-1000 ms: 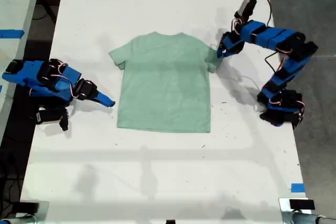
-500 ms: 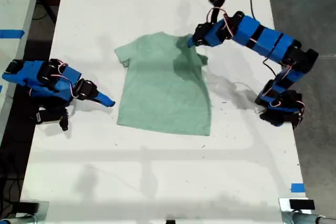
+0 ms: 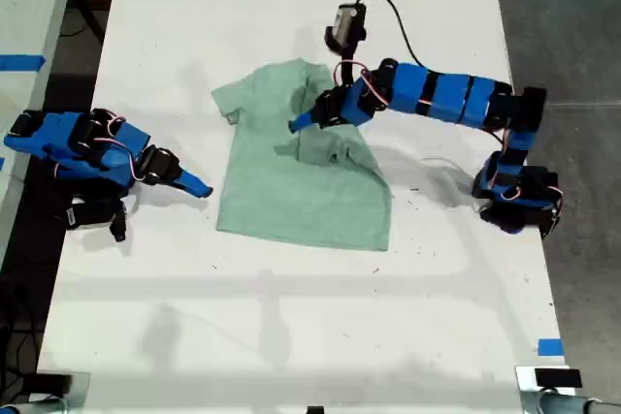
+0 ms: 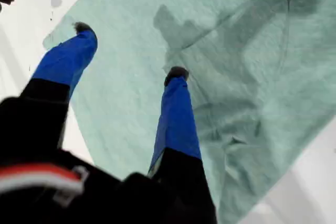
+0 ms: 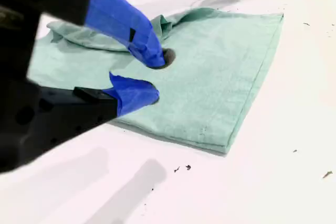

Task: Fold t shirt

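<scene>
Over the middle of the t shirt, flat on the white surface with one sleeve folded in, my first pincer hangs released and empty. It should lift straight up so the fold isn't snagged. My second pincer rests beside the shirt, nearly shut and empty.

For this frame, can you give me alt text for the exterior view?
A pale mint-green cloth t shirt lies on a white table, one sleeve folded inward beneath my open first gripper. My second gripper rests beside the shirt, at the view's left.

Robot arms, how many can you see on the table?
2: one arm reaching from the exterior view's right over the t shirt, another arm resting at the exterior view's left beside it.
</scene>
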`<state>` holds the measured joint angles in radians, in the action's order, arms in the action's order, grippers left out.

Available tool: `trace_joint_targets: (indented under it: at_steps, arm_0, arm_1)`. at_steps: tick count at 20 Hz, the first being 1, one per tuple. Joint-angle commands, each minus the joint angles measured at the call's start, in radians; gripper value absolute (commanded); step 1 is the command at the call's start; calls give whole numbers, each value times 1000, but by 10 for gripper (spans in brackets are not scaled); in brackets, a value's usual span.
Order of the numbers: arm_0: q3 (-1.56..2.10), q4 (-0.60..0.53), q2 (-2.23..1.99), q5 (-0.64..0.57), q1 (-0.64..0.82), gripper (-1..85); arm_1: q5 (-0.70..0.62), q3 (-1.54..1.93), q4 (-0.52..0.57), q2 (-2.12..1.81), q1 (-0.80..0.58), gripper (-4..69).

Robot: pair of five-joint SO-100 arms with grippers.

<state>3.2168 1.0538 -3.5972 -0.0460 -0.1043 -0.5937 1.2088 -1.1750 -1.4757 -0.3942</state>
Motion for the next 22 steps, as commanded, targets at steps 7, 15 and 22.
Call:
trace_joint_targets:
  at_steps: [7,15,22]
  arm_0:
    - [8,-5,-6,-6,5,71]
    - [8,-5,-6,-6,5,74]
    - [8,-5,-6,-6,5,75]
  arm_1:
    - [232,1468,190,-1465,37,-2]
    - [359,1899,-26,-2029,106,-2]
    - [480,1901,-117,-2029,97,0]
